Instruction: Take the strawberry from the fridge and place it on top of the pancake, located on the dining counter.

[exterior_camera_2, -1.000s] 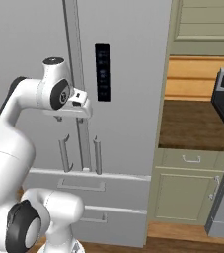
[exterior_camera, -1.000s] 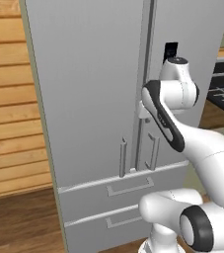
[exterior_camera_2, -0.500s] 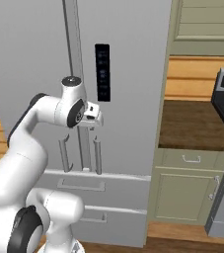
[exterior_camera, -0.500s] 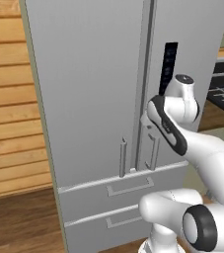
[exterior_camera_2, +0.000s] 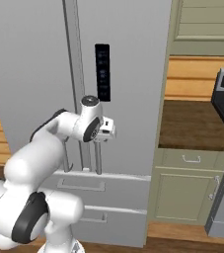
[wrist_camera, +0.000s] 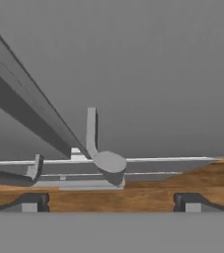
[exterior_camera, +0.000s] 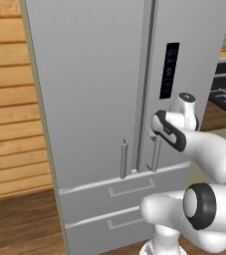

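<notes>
Close up, smooth grey fridge point(exterior_camera: 94, 89) doors

Gripper point(exterior_camera_2: 107, 132) lower (nearer fridge point(exterior_camera_2: 133, 74) handle point(exterior_camera_2: 98, 157))

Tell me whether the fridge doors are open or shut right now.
Shut. Both doors of the fridge lie flush, only a thin seam between them, and no shelves show. The open gripper sits at the right door handle.

The fridge point(exterior_camera: 94, 99) is tall and light grey, standing upright with both upper doors shut along a narrow centre seam. A dark panel point(exterior_camera: 169, 69) sits high on the right door. Two vertical bar handles point(exterior_camera: 124, 158) hang either side of the seam near the doors' lower edge, and two drawers point(exterior_camera: 129, 188) with flat pulls, apparently shut, lie below.
</notes>
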Tool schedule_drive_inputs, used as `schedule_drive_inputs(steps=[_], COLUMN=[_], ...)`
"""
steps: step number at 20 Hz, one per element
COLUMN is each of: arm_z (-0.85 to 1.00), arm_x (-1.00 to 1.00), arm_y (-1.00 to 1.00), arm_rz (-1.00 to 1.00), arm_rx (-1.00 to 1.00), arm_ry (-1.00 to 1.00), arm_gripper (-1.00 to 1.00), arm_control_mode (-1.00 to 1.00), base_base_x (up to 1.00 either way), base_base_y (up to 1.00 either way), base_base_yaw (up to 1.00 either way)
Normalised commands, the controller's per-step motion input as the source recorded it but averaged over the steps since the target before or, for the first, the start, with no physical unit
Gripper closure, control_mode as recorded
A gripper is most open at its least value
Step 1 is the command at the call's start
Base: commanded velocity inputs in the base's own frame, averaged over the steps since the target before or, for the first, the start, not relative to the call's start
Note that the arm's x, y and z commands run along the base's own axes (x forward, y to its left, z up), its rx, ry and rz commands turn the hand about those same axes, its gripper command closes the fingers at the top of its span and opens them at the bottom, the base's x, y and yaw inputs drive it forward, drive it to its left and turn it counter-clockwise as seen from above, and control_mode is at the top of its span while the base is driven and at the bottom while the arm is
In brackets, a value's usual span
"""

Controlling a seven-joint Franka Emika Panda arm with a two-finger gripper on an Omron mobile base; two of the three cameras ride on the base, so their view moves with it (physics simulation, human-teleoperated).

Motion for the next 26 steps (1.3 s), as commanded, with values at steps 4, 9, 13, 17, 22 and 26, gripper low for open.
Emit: schedule_drive_inputs(steps=[4, 9, 13, 17, 22, 26], arm_z=[-0.51, -0.30, -0.08, -0.02, -0.14, -0.34], arm_x=[0.22, 0.27, 0.21, 0.17, 0.10, -0.06], arm_y=[-0.09, 0.00, 0.04, 0.04, 0.04, 0.00], arm_rz=[0.00, 0.00, 0.00, 0.00, 0.00, 0.00], arm_rx=[0.00, 0.00, 0.00, 0.00, 0.00, 0.00], arm_ry=[-0.10, -0.04, 0.00, -0.07, -0.18, -0.25], arm_gripper=[-1.00, -1.00, -1.00, -1.00, 1.00, 1.00], arm_control_mode=[-1.00, -1.00, -1.00, -1.00, -1.00, -1.00], base_base_x=[0.00, 0.00, 0.00, 0.00, 0.00, 0.00], base_base_y=[0.00, 0.00, 0.00, 0.00, 0.00, 0.00], base_base_yaw=[0.00, 0.00, 0.00, 0.00, 0.00, 0.00])
